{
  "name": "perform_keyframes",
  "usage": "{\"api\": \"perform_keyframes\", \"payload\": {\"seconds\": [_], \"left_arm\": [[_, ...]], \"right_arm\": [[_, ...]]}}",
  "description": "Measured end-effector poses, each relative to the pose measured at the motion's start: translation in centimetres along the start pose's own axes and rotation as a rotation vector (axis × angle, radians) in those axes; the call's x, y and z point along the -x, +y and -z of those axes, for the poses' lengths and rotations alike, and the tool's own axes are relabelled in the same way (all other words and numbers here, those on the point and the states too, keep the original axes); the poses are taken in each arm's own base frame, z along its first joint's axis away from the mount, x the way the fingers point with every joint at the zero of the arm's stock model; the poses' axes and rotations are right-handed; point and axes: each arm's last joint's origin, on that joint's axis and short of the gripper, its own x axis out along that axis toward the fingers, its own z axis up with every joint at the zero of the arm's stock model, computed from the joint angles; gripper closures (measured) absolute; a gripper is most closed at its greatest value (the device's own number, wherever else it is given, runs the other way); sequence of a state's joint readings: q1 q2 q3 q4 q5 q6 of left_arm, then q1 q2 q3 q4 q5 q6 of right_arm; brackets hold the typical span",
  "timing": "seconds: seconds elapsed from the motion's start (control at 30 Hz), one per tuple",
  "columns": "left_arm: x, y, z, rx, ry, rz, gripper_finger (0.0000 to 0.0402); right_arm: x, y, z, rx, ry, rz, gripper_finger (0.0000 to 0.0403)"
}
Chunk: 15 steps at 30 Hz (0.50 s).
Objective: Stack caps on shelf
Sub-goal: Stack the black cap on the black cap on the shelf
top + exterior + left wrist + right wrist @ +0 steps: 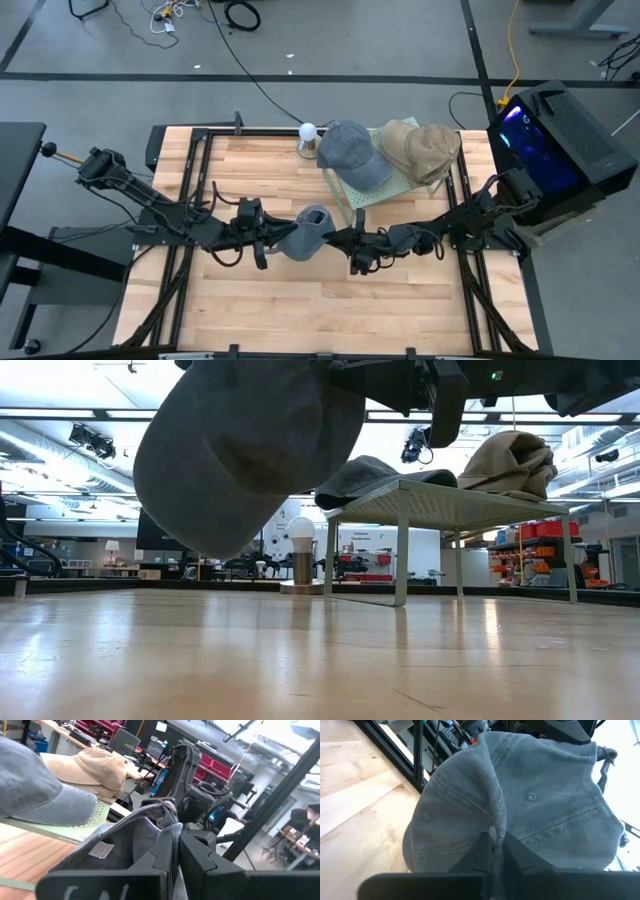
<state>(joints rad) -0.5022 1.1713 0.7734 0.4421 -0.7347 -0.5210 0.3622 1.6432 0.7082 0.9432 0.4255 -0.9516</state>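
A slate blue-grey cap [308, 232] hangs in the air over the middle of the table, big and dark at the top of the low view [240, 450]. My left gripper [275, 238] is shut on its left side and my right gripper [335, 240] on its right side. Behind it stands the pale green shelf [375, 195] on thin legs [402, 550]. A second blue-grey cap [352, 155] and tan caps [425, 148] lie on the shelf's perforated top. My left gripper pinches bunched fabric at the cap's open edge [170, 822] between its two fingers, close to the inner label [102, 850]. It comes in level from the table's left. The cap is lifted clear of the table. My right gripper pinches a raised fold of the crown's outer fabric [495, 827] between its two fingers. It comes in level from the table's right, opposite the left gripper. The crown bulges away beyond the fingers, and the cap hangs clear of the wood.
A small white-bulbed lamp [308, 131] stands at the far edge beside the shelf. A black box with blue light [560, 140] sits off the table's right side. Dark frame rails [190, 200] run along both sides. Bare wood [320, 310] lies toward the near edge.
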Motion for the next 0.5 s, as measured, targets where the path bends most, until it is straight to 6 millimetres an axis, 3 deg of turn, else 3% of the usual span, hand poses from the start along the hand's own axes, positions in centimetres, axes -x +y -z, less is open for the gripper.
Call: {"api": "perform_keyframes", "payload": {"seconds": [0.27,0.5], "left_arm": [[0.02,0.01,0.01,-0.120,0.005,0.004,0.0357],[0.31,0.05,-0.56,-0.171,-0.008,0.008,0.0262]], "right_arm": [[0.01,0.15,-0.25,-0.078,-0.079,-0.061,0.0383],[0.13,0.04,-0.41,-0.143,-0.089,-0.073,0.0390]]}}
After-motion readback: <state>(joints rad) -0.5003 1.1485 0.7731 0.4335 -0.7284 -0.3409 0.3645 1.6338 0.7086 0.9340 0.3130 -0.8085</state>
